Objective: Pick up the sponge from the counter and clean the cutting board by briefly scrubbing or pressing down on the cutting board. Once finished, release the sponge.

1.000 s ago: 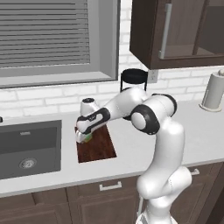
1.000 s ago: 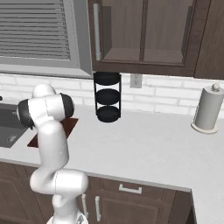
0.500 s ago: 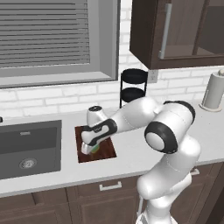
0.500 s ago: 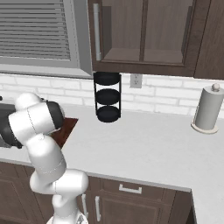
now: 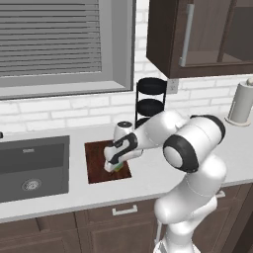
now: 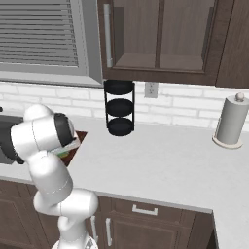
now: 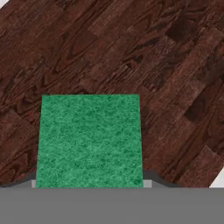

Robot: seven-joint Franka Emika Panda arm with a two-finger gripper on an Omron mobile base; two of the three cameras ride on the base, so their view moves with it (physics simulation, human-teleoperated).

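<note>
Lowered and drawn toward the front edge of the flat reddish-brown wooden cutting board [image 5: 99, 160], the gripper [image 5: 114, 167] clamps the small green-topped yellow sponge [image 7: 89, 140] against that board, which lies on the light grey tabletop [image 5: 148, 178] beside the dark recessed sink [image 5: 30, 165].

The sponge [image 7: 89, 140], its green face up, sits low in the frame against the dark reddish-brown wood grain of the cutting board [image 7: 131, 48], with a sliver of pale counter [image 7: 218, 180] at the lower right corner.
</note>
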